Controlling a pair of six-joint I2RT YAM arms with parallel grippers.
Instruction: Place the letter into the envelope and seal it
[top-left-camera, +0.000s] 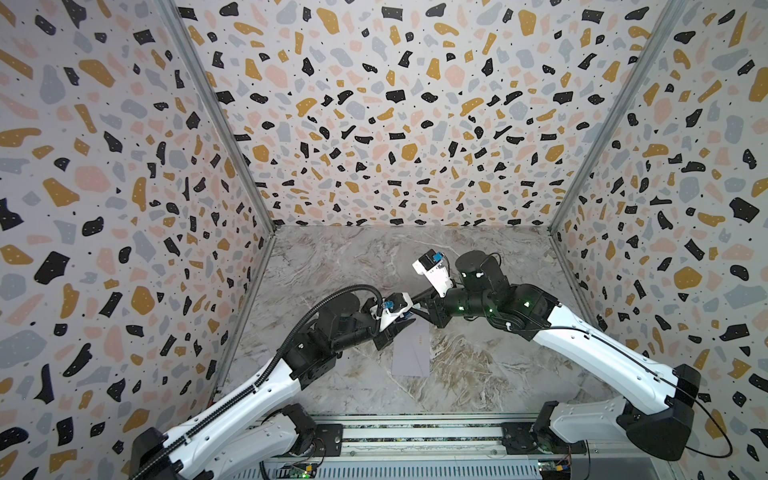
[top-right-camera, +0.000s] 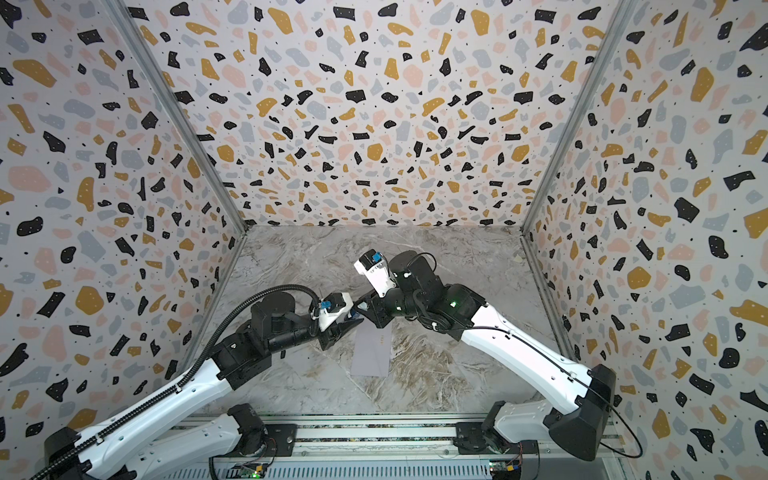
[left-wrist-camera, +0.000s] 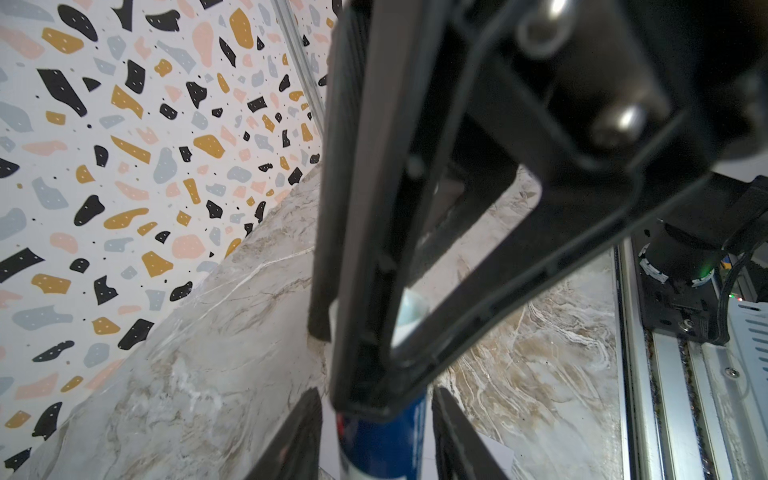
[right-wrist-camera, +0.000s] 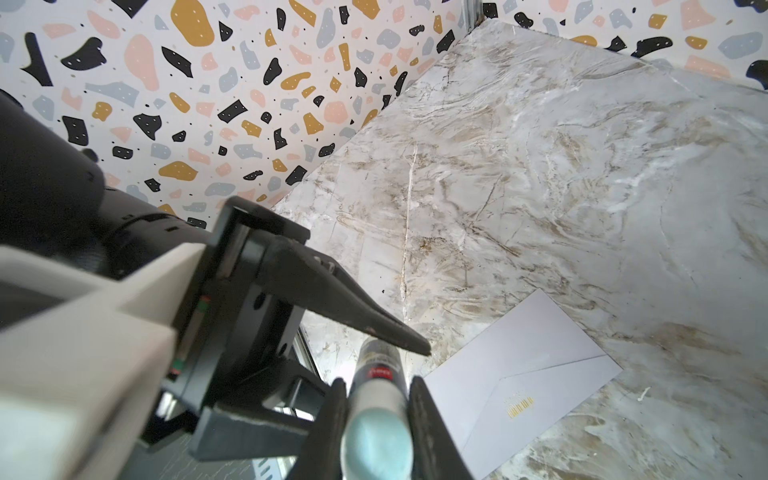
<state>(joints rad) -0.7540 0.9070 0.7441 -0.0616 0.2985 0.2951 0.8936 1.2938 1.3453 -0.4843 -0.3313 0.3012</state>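
Note:
The pale grey-lavender envelope (top-left-camera: 411, 357) (top-right-camera: 372, 355) lies flat on the marble table, its pointed flap down and a tiny gold mark showing (right-wrist-camera: 519, 403). The letter is out of view. Above the envelope's far end the two grippers meet tip to tip. My right gripper (right-wrist-camera: 376, 415) (top-left-camera: 424, 309) is shut on a glue stick (right-wrist-camera: 376, 374) with a pale blue-green end. My left gripper (left-wrist-camera: 376, 436) (top-left-camera: 405, 323) stands open around the stick's blue body (left-wrist-camera: 382, 440), with a gap on each side.
Terrazzo-patterned walls (top-left-camera: 124, 208) close in the table on the left, the back and the right. A metal rail (top-left-camera: 415, 432) with both arm bases runs along the front edge. The marble table (top-left-camera: 478, 374) shows bare around the envelope.

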